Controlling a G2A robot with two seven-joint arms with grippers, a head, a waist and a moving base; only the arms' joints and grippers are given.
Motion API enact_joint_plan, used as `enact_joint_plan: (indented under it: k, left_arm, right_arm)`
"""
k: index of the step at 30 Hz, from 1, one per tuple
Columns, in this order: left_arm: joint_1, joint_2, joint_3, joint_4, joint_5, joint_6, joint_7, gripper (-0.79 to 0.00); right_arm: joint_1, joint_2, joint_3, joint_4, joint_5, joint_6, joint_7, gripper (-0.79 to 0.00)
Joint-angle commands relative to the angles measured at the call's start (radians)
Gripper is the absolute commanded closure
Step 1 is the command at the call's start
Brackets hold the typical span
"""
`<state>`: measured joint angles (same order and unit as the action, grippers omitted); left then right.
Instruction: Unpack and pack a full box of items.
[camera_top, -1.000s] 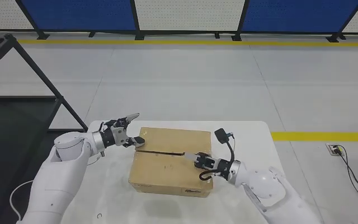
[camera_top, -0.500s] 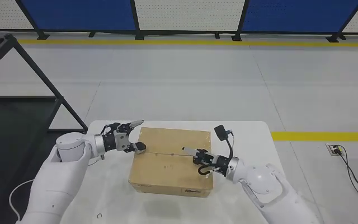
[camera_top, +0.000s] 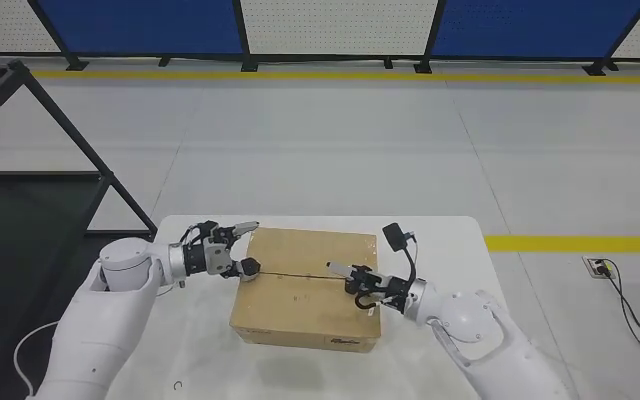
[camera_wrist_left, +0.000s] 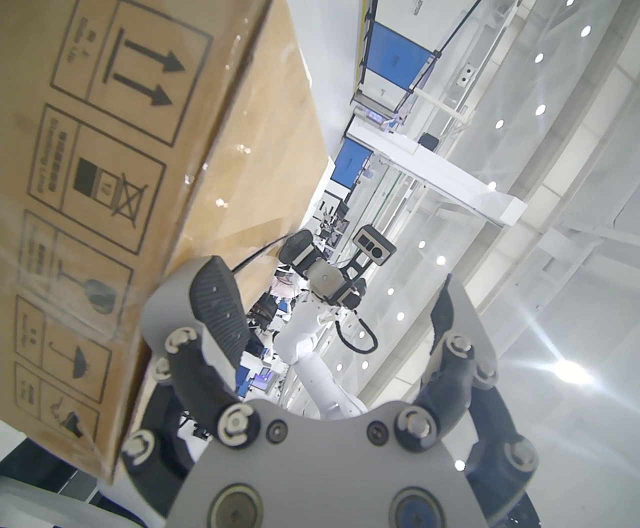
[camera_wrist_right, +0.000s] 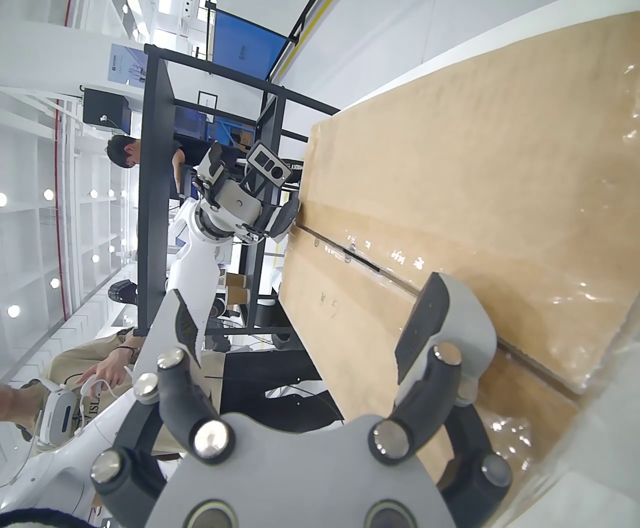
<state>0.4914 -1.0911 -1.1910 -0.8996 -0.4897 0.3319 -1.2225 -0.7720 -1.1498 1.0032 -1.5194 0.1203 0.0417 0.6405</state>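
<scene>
Nudging toward the box (camera_top: 300, 310) seam (camera_top: 300, 271), left gripper (camera_top: 250, 246) and right gripper (camera_top: 350, 284), fingers apart, seemingly finish closing it.

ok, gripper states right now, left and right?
Left gripper: open, holding nothing, one finger at the end of the box seam.
Right gripper: open, holding nothing, over the box top.

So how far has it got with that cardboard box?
Nearly closed, it seems. Done: the seam gap narrowed; the cardboard box sits on the table with its flaps nearly shut along the middle seam, no contents in sight. In hand: the left jaws stand open at one end of that seam, the right jaws open at the other. Left: pressing the flaps fully shut.
</scene>
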Motion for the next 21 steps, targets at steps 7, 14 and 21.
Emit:
enact_joint_plan:
  k: [7,14,21]
  left_arm:
    - [-0.002,0.005,0.007,0.007,0.012,-0.023,-0.001,-0.785]
    - [0.002,0.004,0.003,0.001,-0.022,-0.048,0.014,-0.785]
    - [0.012,-0.001,0.013,-0.022,-0.047,-0.094,0.04,-0.785]
  right_arm:
    - [-0.005,-0.003,0.014,-0.002,0.011,-0.022,0.02,-0.785]
    - [-0.047,0.008,0.064,-0.052,0.0,-0.112,0.059,-0.785]
    - [-0.078,0.014,0.094,-0.073,-0.003,-0.121,0.083,-0.785]
